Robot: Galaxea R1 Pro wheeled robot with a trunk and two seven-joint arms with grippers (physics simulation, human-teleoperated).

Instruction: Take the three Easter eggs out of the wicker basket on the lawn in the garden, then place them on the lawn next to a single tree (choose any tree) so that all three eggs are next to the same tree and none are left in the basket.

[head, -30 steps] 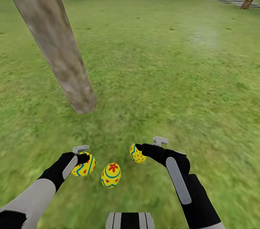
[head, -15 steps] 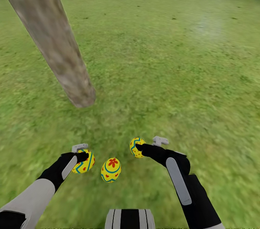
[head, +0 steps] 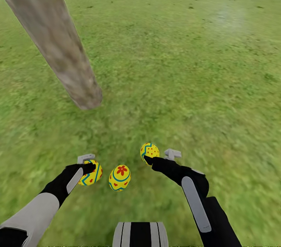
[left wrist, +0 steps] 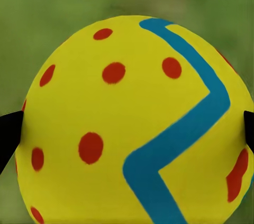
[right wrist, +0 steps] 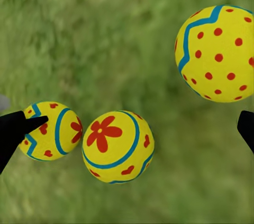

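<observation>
Near the tree (head: pixel 58 44), one egg (head: pixel 93 173) is clamped by the left end effector (head: pixel 90 166) just above the lawn (head: pixel 187 64), the flower egg (head: pixel 120 178) is lying released, the dotted egg (head: pixel 149 151) is freed from the wide-open right end effector (head: pixel 156 157).

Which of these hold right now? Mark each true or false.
1. The eggs sit in a wicker basket. False: all three are over the open lawn, near the tree trunk.
2. The middle egg carries a red flower mark. True.
3. The right end effector is clamped on the dotted egg. False: its fingers are spread wide, and in the right wrist view that egg lies off to one side of them.
4. The left end effector has a fingertip at each side of the left egg. True.
</observation>
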